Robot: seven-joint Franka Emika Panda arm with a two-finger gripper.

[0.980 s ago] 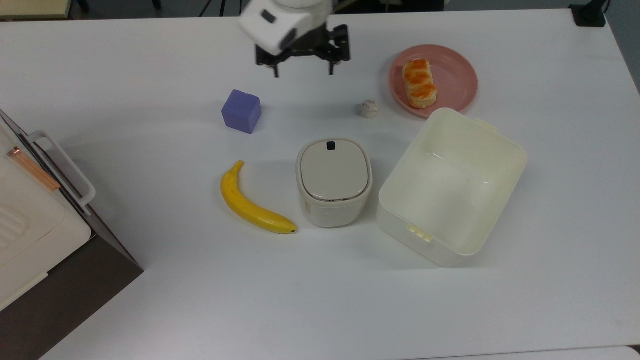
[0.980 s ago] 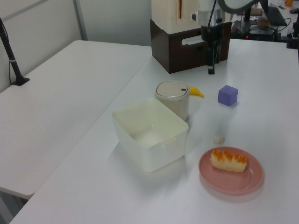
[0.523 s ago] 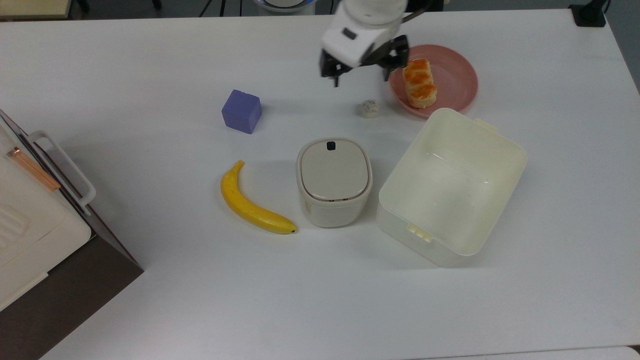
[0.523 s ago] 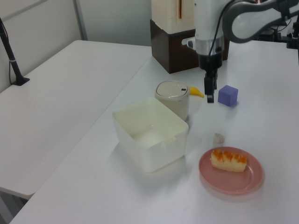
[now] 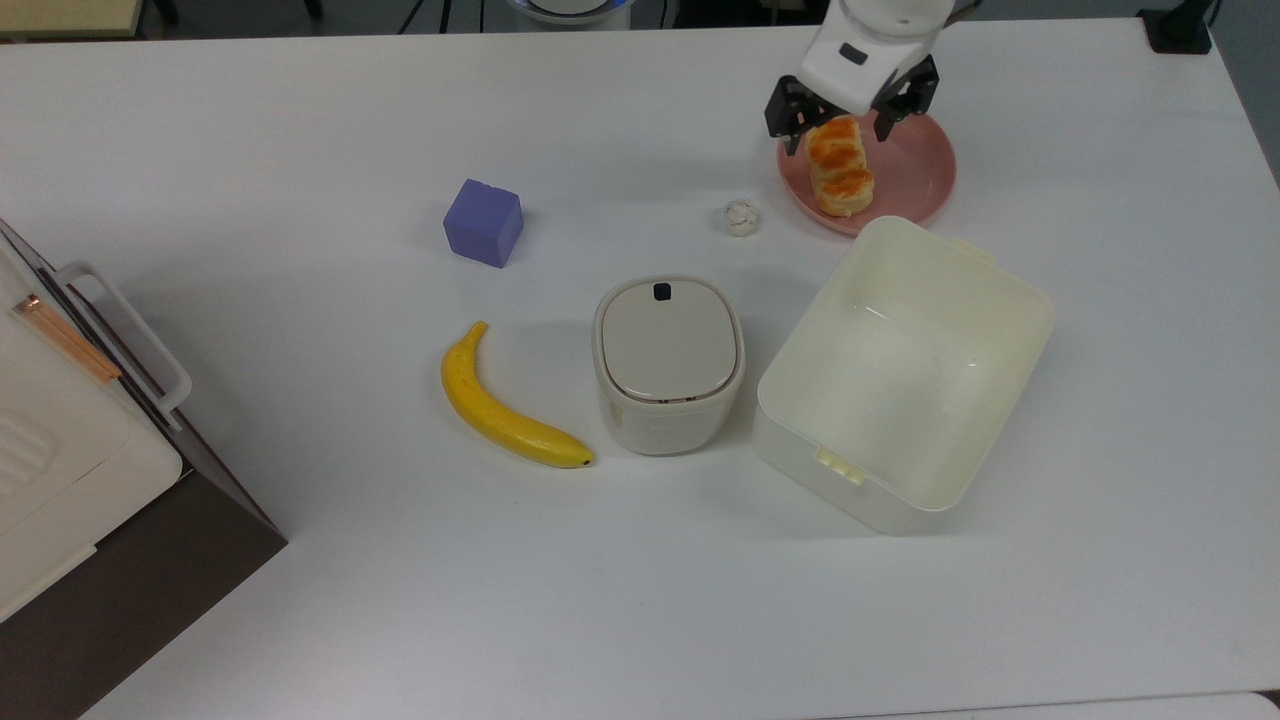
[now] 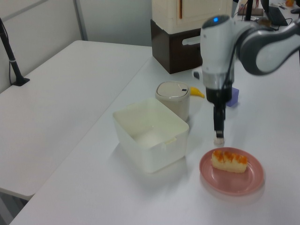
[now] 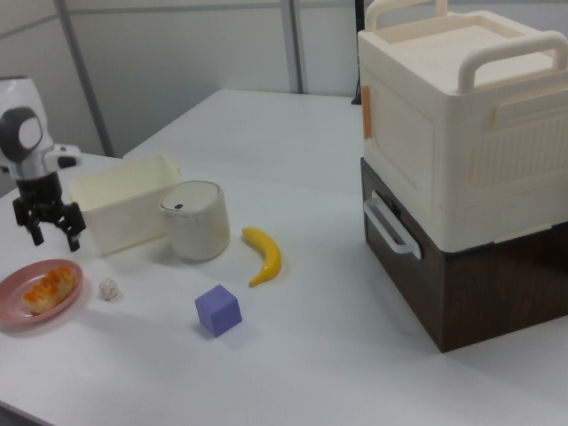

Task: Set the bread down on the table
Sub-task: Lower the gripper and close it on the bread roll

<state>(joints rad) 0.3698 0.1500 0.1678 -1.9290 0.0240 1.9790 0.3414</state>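
The bread (image 5: 840, 170) is a small tan loaf with orange patches, lying on the round pink plate (image 5: 915, 165) at the back right of the white table (image 5: 300, 150). The left view shows the bread (image 6: 229, 161) near the front, and the right view has the bread (image 7: 48, 287) at the far left. My gripper (image 5: 836, 130) hangs open above the plate's far edge, its black fingers spread to either side of the loaf's far end in the top view. In the right view the gripper (image 7: 55, 235) is clearly above the plate and holds nothing.
A whitish lumpy ball (image 5: 741, 217) lies just left of the plate. An open cream box (image 5: 900, 370) and a lidded cream pot (image 5: 668, 362) stand in front of the plate. A banana (image 5: 505, 412) and a purple cube (image 5: 484, 222) lie further left. A large cream-and-brown case (image 7: 461, 160) stands at the table's end.
My gripper has travelled to the top view's right, from near the purple cube past the small ball to above the plate. It stayed open. Nothing on the table moved.
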